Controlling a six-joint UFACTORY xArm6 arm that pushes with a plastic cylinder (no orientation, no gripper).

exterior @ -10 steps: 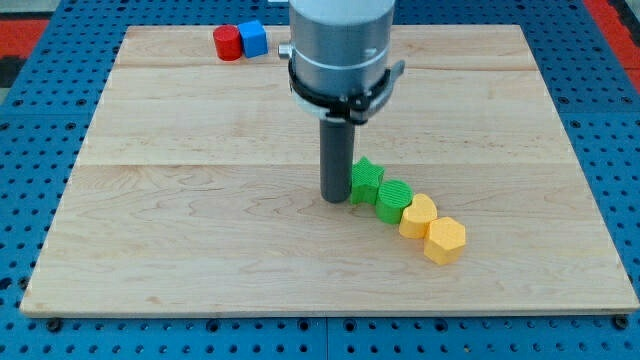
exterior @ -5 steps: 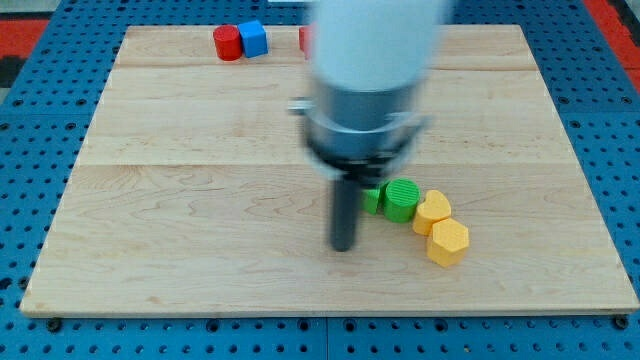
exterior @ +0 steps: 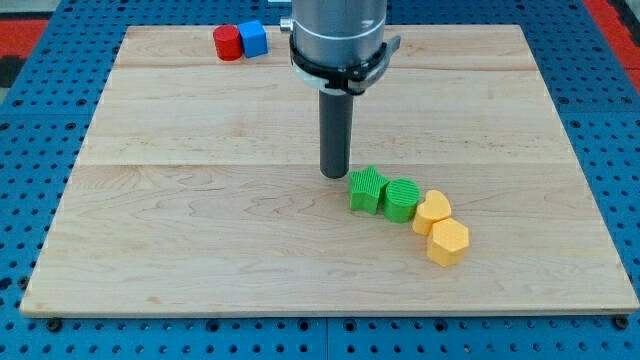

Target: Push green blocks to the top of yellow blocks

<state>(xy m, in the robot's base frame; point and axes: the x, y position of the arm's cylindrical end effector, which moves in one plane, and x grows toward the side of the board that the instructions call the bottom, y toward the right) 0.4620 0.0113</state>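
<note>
Pale wooden planks make up the worktop (exterior: 200, 230), a light board lying on a blue perforated base (exterior: 30, 120). My tip (exterior: 334, 176), the lower end of a straight dark rod hanging from a grey cylindrical housing (exterior: 338, 35), stands on the wood near the middle of the board. This tool has no jaws and holds nothing; it is a bare rod, and it touches no block.

Just below the tip and toward the view's right sits the green star-shaped ridged block (exterior: 367, 190); a narrow strip of wood shows between the two. Touching that block on its right side is the green round ridged block (exterior: 402, 199). Continuing down and to the right, the yellow heart-like block (exterior: 433, 211) touches the round green one, and the yellow hexagonal block (exterior: 447, 242) lies against it lower still. The four form a short chain slanting from the tip's side toward the view's bottom right, with both green blocks at the upper left end of the yellow pair.

Well apart, at the view's top left of the board, a red cylindrical block (exterior: 228, 42) and a blue cube-like block (exterior: 253, 37) stand side by side, touching.
</note>
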